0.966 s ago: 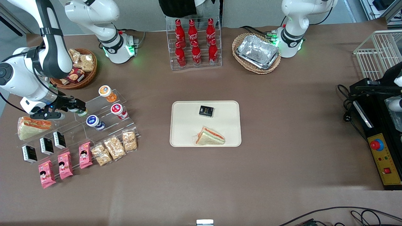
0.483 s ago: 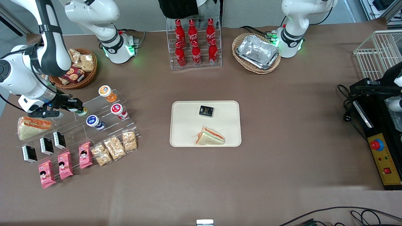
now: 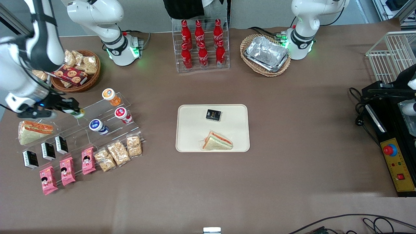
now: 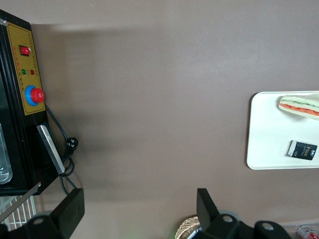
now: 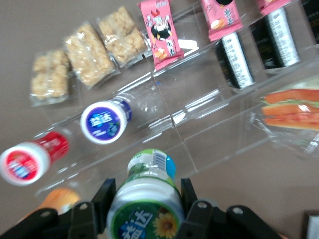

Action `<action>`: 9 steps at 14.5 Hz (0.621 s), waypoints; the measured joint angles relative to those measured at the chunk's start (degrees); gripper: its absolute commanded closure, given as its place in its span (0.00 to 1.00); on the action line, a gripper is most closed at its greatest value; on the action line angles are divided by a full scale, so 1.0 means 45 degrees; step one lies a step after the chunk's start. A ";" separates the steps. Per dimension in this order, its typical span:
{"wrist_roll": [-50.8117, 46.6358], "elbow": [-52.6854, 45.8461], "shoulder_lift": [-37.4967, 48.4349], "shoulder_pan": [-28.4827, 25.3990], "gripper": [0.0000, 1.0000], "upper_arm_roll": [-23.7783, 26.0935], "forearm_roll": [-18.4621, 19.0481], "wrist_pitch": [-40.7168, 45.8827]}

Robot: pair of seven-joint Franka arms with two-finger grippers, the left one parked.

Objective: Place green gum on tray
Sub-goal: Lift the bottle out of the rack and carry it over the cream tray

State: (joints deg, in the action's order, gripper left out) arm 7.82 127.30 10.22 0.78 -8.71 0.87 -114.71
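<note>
My right gripper point(image 3: 74, 111) is shut on the green gum point(image 3: 78, 113), a small bottle with a white cap and green label. It holds the bottle lifted above the clear acrylic rack point(image 3: 97, 120) at the working arm's end of the table. In the right wrist view the green gum point(image 5: 148, 201) sits between the two black fingers point(image 5: 104, 196), cap toward the camera. The cream tray point(image 3: 195, 136) lies at the table's middle with a black packet point(image 3: 213, 115) and a sandwich point(image 3: 217, 141) on it. The tray also shows in the left wrist view point(image 4: 264, 144).
On the rack lie an orange-capped bottle point(image 3: 110, 95), a red-capped bottle point(image 3: 122, 113) and a blue-capped bottle point(image 3: 97, 125). Snack packets point(image 3: 118, 152), pink packets point(image 3: 66, 170), black packets point(image 3: 48, 150) and a sandwich point(image 3: 32, 131) lie nearer the camera. A snack basket point(image 3: 79, 70), cola bottles point(image 3: 201, 44) and foil trays point(image 3: 266, 53) stand farther away.
My right gripper has lifted the green gum off the rack.
</note>
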 measured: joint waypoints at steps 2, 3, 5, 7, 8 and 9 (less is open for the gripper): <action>0.0000 -0.1886 0.0152 -0.0041 0.72 0.0037 0.0006 0.1997; 0.0000 -0.2900 0.0180 -0.0056 0.72 0.0102 0.0008 0.3005; -0.0053 -0.4787 0.0146 -0.0067 0.71 0.0399 0.0008 0.4915; -0.0804 -0.6199 0.0052 -0.0077 0.71 0.1089 -0.0004 0.6230; -0.1521 -0.6640 0.0005 -0.0093 0.71 0.1613 -0.0020 0.6628; -0.2423 -0.6943 -0.0043 -0.0111 0.71 0.2273 -0.0049 0.6882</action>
State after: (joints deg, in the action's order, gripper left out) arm -3.08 96.05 10.03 0.28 1.52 0.65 -83.74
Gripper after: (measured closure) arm 0.414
